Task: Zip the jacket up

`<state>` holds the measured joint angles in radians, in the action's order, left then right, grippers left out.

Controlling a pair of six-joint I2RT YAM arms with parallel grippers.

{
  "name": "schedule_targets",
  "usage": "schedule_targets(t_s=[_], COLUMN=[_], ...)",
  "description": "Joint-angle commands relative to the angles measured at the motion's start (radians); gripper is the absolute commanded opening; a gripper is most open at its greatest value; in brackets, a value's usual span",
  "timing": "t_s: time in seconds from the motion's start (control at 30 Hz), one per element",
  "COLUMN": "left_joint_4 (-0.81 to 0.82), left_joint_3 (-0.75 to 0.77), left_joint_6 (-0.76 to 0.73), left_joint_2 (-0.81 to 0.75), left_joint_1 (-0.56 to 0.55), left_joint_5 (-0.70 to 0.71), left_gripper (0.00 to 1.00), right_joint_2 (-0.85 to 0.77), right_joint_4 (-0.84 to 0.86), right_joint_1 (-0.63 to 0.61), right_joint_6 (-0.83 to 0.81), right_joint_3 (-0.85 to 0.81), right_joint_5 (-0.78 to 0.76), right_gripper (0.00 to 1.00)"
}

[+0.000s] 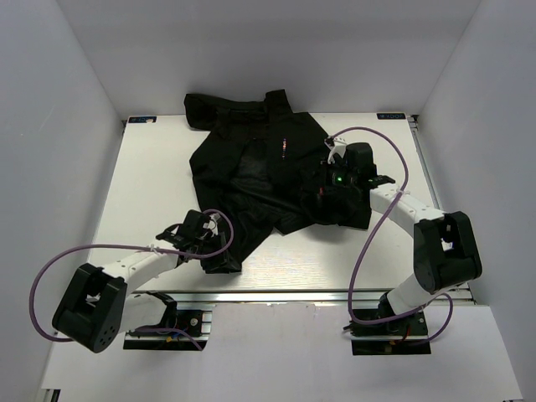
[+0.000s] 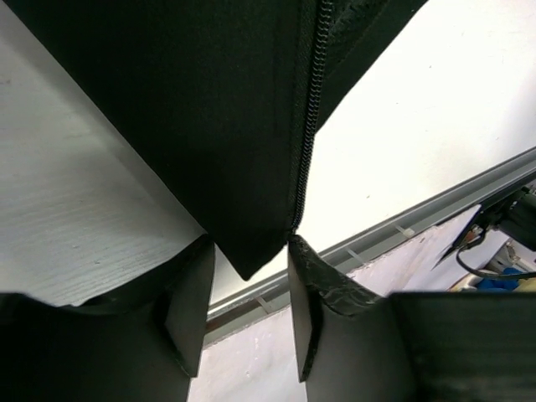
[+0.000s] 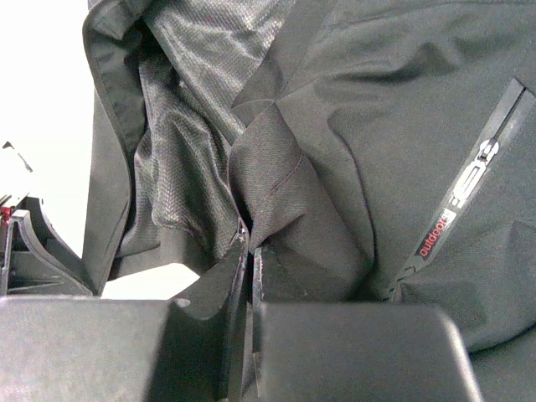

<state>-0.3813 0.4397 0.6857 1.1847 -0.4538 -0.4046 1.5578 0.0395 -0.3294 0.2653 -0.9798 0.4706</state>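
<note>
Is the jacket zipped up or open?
Open. The jacket lies with its front sides spread apart, and the mesh lining inside shows between them. How the zipper's bottom end stands, I cannot tell.

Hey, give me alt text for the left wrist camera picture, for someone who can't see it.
The bottom corner of a soft black fabric jacket, its zipper running down one edge, points into the gap between the open black fingers of the left gripper. Behind are the white table and its metal edge rail.
</note>
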Motion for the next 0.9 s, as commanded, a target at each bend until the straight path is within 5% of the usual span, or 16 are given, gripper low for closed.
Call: schedule_targets(t_s=[0.0, 0.37, 0.47, 0.63, 0.87], left_joint_4=[0.015, 0.153, 0.180, 0.225, 0.314], left_joint_3=[-0.006, 0.014, 0.024, 0.091, 0.217], left_joint_6=[-0.029, -0.017, -0.017, -0.052, -0.072], left_joint_2=[0.013, 0.121, 0.122, 0.063, -0.098], left_joint_1=[0.000, 0.000, 0.000, 0.000, 0.000], left_joint_5=[0.012, -0.010, -0.020, -0.048, -0.132], left_gripper=[0.50, 0.30, 0.02, 0.00, 0.00], right_joint_2=[-0.044, -0.062, -0.091, -0.140, -0.248], right_joint_4=[0.045, 0.031, 0.028, 0.025, 0.163], right_joint_1=[-0.003, -0.005, -0.005, -0.007, -0.010], right_joint_6=[0.002, -0.009, -0.023, -0.044, -0.044], right_joint_3=[0.016, 0.052, 0.078, 0.139, 0.196], right_joint_5=[-0.007, 0.008, 0.065, 0.167, 0.500], right_gripper=[0.00, 0.00, 0.00, 0.00, 0.00])
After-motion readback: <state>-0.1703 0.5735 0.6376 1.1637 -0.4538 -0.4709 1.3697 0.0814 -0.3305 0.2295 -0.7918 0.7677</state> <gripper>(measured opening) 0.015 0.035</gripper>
